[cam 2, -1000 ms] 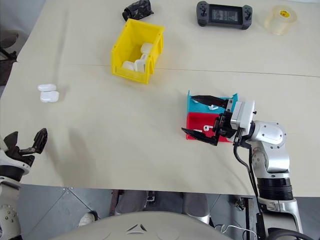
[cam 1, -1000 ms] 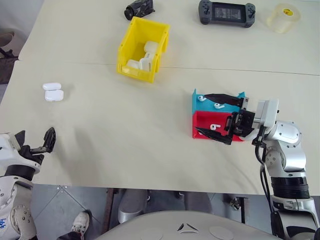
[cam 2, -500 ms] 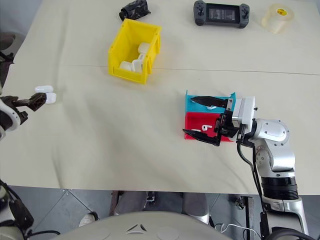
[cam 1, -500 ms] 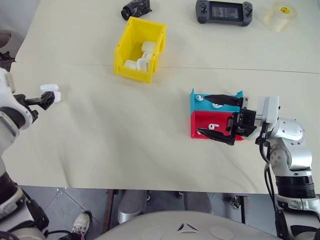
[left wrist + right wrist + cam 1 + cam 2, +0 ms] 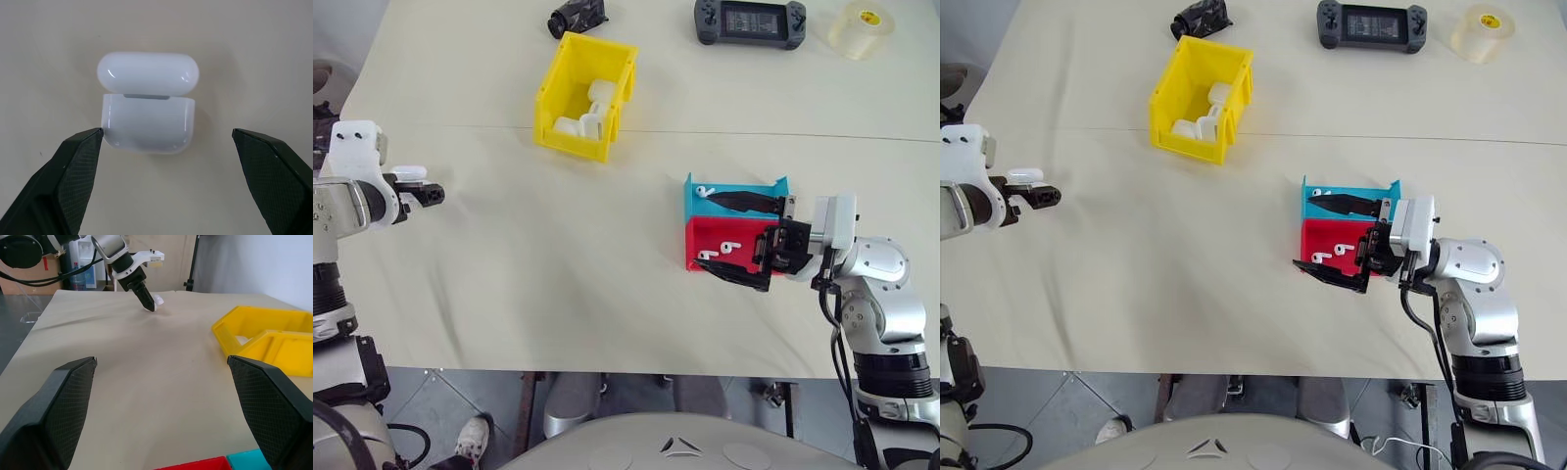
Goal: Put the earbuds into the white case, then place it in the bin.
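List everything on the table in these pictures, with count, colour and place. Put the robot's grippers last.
white case: one, white, lid flipped open, table's left side.
bin: one, yellow, far centre-left, white items inside.
blue tray: one, right of centre, two earbuds in it, one partly hidden.
red tray: one, against the blue tray's near side, two white earbuds in it.
console: one, black, far edge.
tape roll: one, clear-yellowish, far right.
dark object: one, black, behind the bin.
left gripper: open, straddling the case.
right gripper: open, over the trays.
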`<act>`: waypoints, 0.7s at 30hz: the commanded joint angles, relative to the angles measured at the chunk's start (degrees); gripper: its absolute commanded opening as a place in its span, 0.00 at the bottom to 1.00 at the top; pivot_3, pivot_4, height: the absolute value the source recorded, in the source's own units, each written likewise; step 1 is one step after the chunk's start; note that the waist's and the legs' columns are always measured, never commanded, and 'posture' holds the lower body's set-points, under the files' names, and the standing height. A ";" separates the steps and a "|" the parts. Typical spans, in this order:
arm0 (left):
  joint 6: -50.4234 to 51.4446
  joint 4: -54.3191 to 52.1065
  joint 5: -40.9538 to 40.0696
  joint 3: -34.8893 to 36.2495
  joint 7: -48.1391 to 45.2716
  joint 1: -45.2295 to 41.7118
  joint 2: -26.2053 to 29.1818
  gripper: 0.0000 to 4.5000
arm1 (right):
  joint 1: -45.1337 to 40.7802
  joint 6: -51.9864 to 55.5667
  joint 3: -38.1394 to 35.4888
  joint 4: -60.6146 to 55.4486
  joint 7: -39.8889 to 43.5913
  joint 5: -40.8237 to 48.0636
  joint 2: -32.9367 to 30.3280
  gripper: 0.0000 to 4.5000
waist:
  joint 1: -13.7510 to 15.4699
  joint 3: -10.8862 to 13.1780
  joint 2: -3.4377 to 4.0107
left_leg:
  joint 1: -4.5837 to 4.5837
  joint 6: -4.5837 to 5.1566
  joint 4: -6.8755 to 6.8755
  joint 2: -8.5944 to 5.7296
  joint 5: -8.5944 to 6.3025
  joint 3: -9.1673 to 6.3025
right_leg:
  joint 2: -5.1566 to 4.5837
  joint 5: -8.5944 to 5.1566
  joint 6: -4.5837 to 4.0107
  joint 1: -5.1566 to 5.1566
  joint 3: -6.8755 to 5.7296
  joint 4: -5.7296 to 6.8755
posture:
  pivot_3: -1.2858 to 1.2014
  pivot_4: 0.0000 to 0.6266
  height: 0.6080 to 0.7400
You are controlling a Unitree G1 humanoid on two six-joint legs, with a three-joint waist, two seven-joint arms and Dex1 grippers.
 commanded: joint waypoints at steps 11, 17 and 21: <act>-8.21 10.64 7.58 -7.36 -9.95 -6.04 2.84 1.00 | 0.80 -0.96 -0.84 -2.02 -1.10 0.86 0.24 1.00 | 0.18 0.01 -0.03 | -0.01 0.01 0.03 -0.02 0.01 0.04 | 0.01 0.00 0.00 0.00 -0.10 0.03 | 0.52 0.24 1.00; -9.04 12.33 9.96 -11.06 -15.15 -6.43 5.07 1.00 | 0.87 -1.00 -1.03 -2.28 -1.59 0.82 0.14 1.00 | 0.15 0.01 -0.03 | -0.01 0.01 0.04 -0.01 0.01 0.05 | 0.01 0.00 0.00 -0.01 -0.09 0.04 | 0.52 0.24 1.00; -8.51 13.63 11.07 -12.13 -16.70 -6.82 5.56 1.00 | 1.39 -0.90 -1.04 -2.69 -1.91 0.79 0.04 1.00 | 0.14 0.01 -0.03 | -0.01 0.02 0.04 -0.01 0.01 0.05 | 0.01 0.00 0.00 -0.02 -0.08 0.06 | 0.52 0.24 1.00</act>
